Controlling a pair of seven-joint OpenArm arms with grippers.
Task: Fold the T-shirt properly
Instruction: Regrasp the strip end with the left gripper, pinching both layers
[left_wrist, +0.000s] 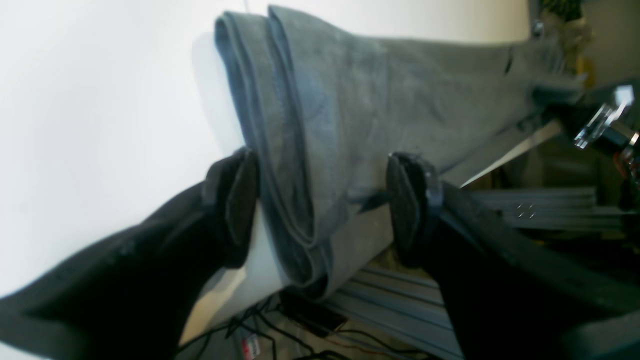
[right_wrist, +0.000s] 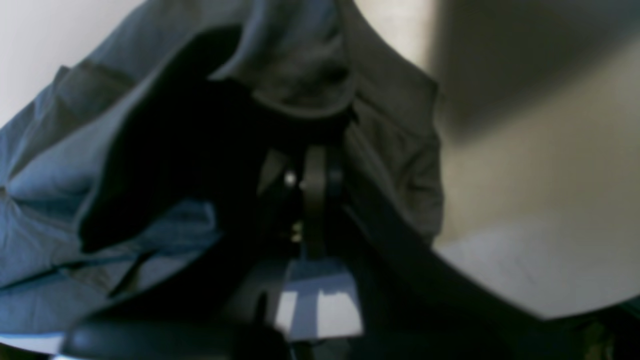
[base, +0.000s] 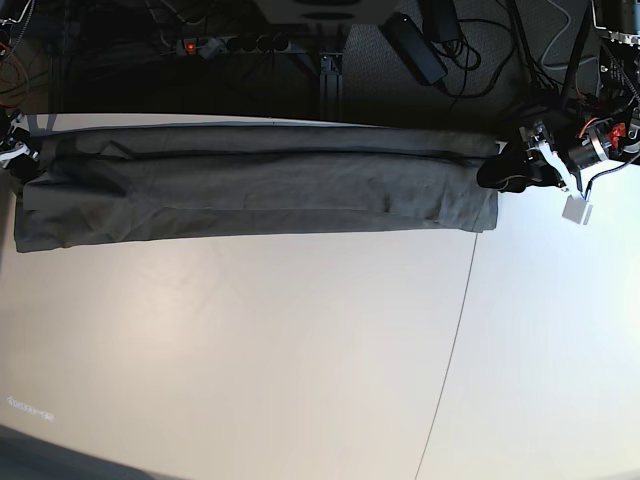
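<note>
Lies folded into a long narrow band, the T-shirt (base: 260, 185), along the far edge of the white tabletop (base: 300, 350), nearly spanning its width. Leaves the whole near half bare, crossed only by one thin seam line (base: 455, 340). Beyond the far edge: dark floor, aluminium framing, cables (base: 440, 40). Looks soft and matte, grey-olive cotton, layered hems stacked at the end fold, slightly wrinkled. Spreads wide, the left claw (left_wrist: 320, 210), black pads either side of the fold at the tabletop edge, not pinching. Clamps the right claw (right_wrist: 310, 165) on bunched cloth at the opposite end.
</note>
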